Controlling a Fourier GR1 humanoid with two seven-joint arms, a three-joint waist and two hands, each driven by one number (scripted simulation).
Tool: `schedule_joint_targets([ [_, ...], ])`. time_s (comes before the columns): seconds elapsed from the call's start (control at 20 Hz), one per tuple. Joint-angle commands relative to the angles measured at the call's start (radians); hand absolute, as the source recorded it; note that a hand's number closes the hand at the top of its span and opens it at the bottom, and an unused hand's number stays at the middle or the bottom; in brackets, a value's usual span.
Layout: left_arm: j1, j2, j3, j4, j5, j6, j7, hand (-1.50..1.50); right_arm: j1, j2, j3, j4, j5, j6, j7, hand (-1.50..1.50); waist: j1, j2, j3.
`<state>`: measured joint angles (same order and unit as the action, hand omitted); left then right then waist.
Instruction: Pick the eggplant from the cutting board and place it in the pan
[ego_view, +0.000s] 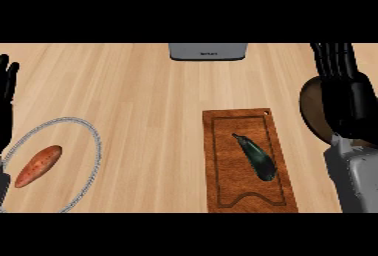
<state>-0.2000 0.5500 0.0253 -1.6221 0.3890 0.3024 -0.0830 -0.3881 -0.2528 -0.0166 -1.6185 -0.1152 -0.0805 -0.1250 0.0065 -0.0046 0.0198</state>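
1. wooden counter is filling the head view, pale and grained, with everything else sitting on it.
2. a brown cutting board is lying right of centre, long side running away from the robot, with a groove near its edge and a small hole at its far corner.
3. the eggplant is lying on the cutting board, dark and slim, stem end pointing up and to the left; no hand is touching it.
4. the right hand is hanging at the right edge, well above and to the right of the eggplant, its black fingers straight and pointing away, holding nothing.
5. the pan is showing only as a dark brown curve at the right edge, mostly hidden behind the right hand and grey forearm.
6. the left hand is resting at the left edge, fingers up and relaxed, holding nothing.
7. a wire-rimmed basket is sitting at lower left with an orange sweet potato lying tilted inside it.
8. a grey appliance is sitting at the far edge, only partly showing.
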Motion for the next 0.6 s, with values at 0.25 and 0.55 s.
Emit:
schedule_joint_targets([
  [0.25, 0.027, -0.128, -0.265, 0.035, 0.067, -0.156, 0.148, 0.00, -0.121, -0.064, 0.433, 0.138, 0.090, 0.434, 0.078, 1.50, 0.088, 0.060, -0.030],
  [0.55, 0.045, -0.201, -0.352, 0.092, 0.095, -0.181, 0.237, 0.00, -0.138, -0.085, 0.470, 0.353, 0.358, 0.314, -0.339, -1.50, 0.030, 0.024, -0.018],
])
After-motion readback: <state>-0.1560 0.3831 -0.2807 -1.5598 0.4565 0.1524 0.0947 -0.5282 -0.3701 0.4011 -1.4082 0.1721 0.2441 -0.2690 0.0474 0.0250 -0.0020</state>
